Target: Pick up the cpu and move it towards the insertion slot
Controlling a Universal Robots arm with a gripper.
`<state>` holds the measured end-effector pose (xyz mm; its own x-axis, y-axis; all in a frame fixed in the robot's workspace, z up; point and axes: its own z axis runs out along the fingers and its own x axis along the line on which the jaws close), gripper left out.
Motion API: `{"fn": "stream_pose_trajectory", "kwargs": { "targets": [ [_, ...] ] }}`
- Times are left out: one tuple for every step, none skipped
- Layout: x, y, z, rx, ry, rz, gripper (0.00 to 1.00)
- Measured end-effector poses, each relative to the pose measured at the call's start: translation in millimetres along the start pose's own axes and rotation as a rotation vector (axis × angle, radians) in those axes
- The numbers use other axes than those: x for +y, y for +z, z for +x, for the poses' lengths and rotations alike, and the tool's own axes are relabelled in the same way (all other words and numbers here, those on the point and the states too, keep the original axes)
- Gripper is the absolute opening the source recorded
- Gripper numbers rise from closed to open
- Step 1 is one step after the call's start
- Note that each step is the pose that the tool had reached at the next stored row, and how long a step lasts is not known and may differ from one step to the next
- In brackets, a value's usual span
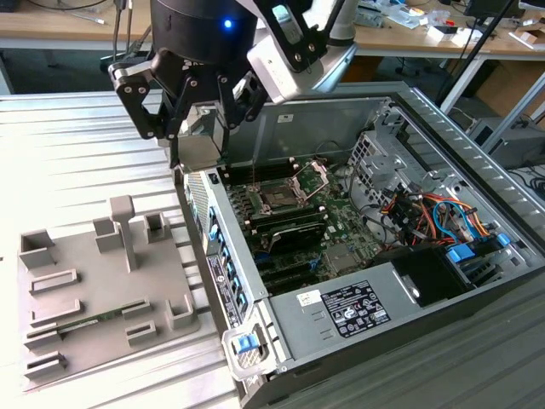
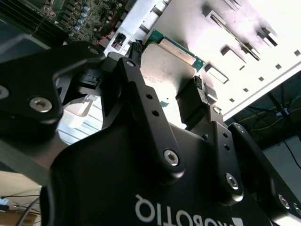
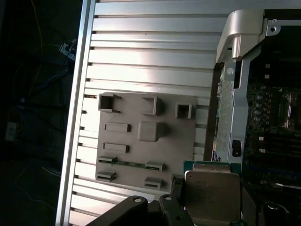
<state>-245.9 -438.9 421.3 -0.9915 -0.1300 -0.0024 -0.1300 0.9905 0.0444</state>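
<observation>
A: How does the arm (image 1: 298, 51) sit?
B: It comes in from the top of the exterior view, with the wrist (image 1: 204, 25) aimed downward.
A: And the claw (image 1: 202, 128)?
B: Its 2 black fingers (image 2: 190, 101) are clamped on opposite edges of the cpu (image 2: 164, 66).

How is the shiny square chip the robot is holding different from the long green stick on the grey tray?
The cpu is square with a silvery top; the memory stick is long, thin and green. The cpu is held up in the gripper, while the memory stick lies down on the grey tray. Both are flat parts with some green board showing.
</observation>
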Motion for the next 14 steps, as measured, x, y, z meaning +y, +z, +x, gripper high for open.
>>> {"fn": "stream_pose_trajectory", "kwargs": {
  "targets": [
    [-0.1, 0.0, -0.6, 0.0000, 0.000, -0.0001, 0.55],
    [-0.3, 0.0, -2.0, 0.0000, 0.000, -0.0001, 0.55],
    [-0.4, 0.0, -2.7, 0.0000, 0.000, 0.0000, 0.55],
    [-0.4, 0.0, -3.4, -0.0001, 0.000, 0.0000, 0.55],
    [-0.6, 0.0, -4.5, 0.0000, 0.000, 0.0000, 0.55],
    [-0.7, 0.0, -5.2, 0.0000, 0.000, 0.0000, 0.55],
    [-0.8, 0.1, -5.9, 0.0000, 0.000, 0.0000, 0.55],
    [-0.9, 0.1, -6.9, 0.0000, 0.000, 0.0000, 0.55],
    [-1.0, 0.1, -7.7, 0.0000, 0.000, 0.0000, 0.55],
    [-1.1, 0.1, -8.4, 0.0000, 0.000, 0.0000, 0.55],
    [-1.2, 0.1, -9.4, 0.0000, 0.000, 0.0000, 0.55],
    [-1.3, 0.1, -10.2, 0.0000, 0.000, 0.0000, 0.55],
    [-1.4, 0.2, -11.1, 0.0000, 0.000, -0.0001, 0.55],
    [-1.5, 0.2, -11.8, 0.0000, 0.000, -0.0001, 0.55]
  ]
}}
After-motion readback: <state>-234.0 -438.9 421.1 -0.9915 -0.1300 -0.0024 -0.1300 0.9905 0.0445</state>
